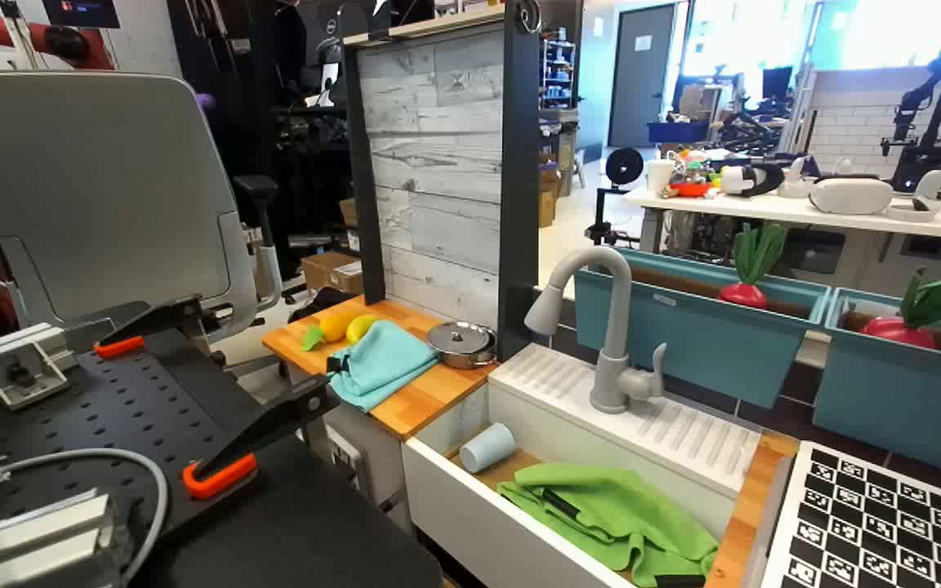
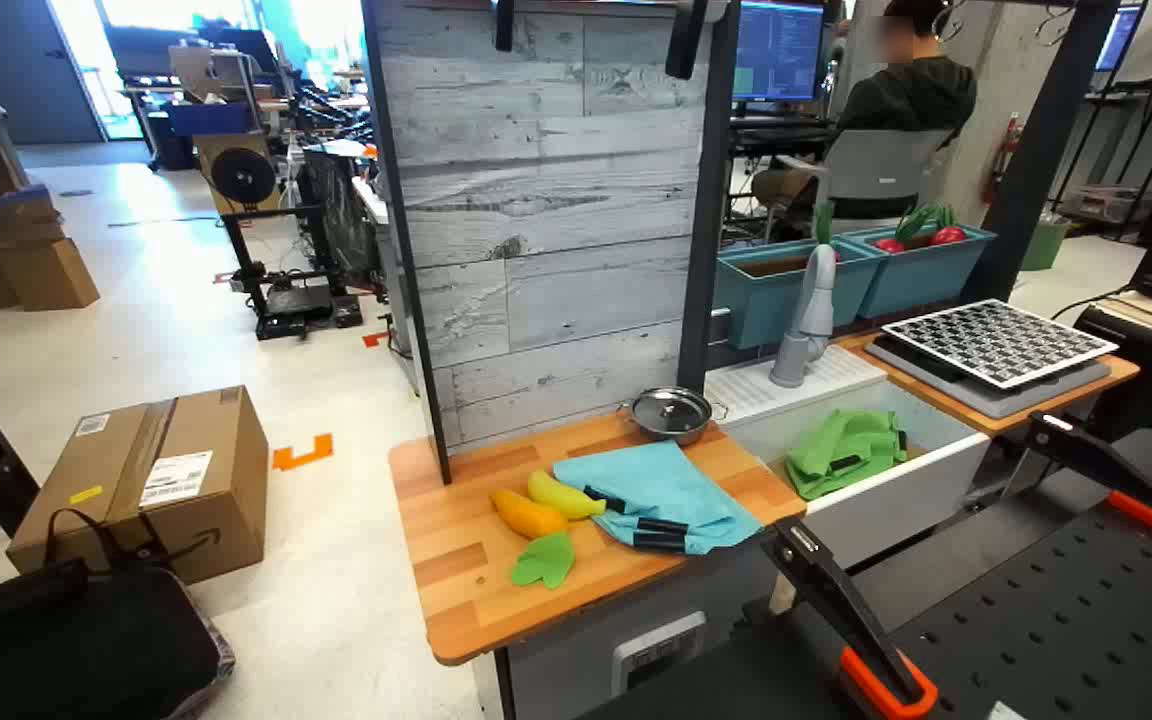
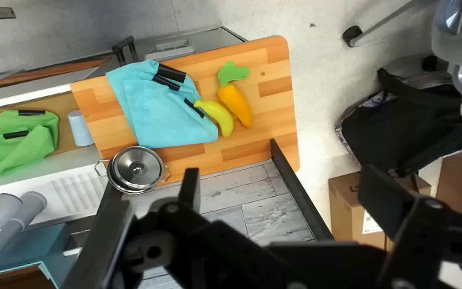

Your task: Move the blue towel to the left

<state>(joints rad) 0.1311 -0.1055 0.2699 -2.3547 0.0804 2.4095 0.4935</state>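
Note:
The blue towel lies folded and rumpled on the wooden counter (image 2: 466, 600). It shows in both exterior views (image 1: 389, 367) (image 2: 676, 490) and in the wrist view (image 3: 163, 110). Black strips are on it. A yellow banana (image 3: 217, 116) lies against its edge and seems to overlap it. My gripper (image 3: 283, 186) is wide open in the wrist view, with nothing between its fingers. It is high above and apart from the towel. Two dark tips at the top edge of an exterior view seem to be its fingers (image 2: 596, 40).
An orange carrot (image 2: 526, 512) with a green leaf (image 2: 544, 560) lies beside the banana. A lidded metal pot (image 3: 136, 168) stands near the towel. A grey wood-look panel (image 2: 556, 220) rises behind. The sink (image 1: 479, 506) holds a green towel (image 1: 617, 514) and a cup (image 1: 487, 447).

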